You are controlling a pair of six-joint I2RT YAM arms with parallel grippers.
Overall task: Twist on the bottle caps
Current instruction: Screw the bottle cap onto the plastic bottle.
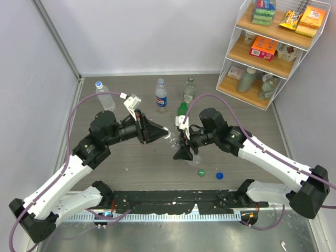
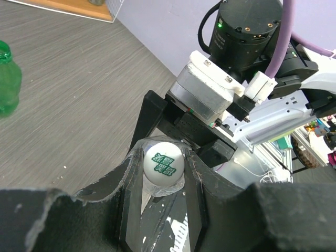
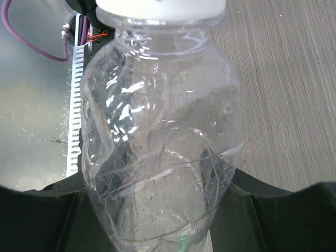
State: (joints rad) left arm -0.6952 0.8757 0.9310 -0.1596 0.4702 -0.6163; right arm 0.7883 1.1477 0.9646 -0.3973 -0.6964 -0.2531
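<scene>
My right gripper (image 3: 163, 220) is shut on the plain clear bottle (image 3: 157, 131), holding its body above the table. The white cap (image 2: 164, 163), printed with green marks, sits on that bottle's neck, and my left gripper (image 2: 163, 160) is shut on it. In the top view the two grippers meet at mid-table, the left (image 1: 160, 132) and the right (image 1: 184, 149). A green cap (image 1: 201, 172) and a blue cap (image 1: 219, 176) lie loose on the table near the front. The cola-label bottle (image 1: 161, 96) and the green bottle (image 1: 182, 109) stand behind, uncapped.
A clear bottle with no cap (image 1: 189, 89) stands at the back, and a capped clear bottle (image 1: 104, 95) at the back left. A wooden snack shelf (image 1: 273, 47) fills the back right corner. A black rail (image 1: 173, 202) runs along the near edge.
</scene>
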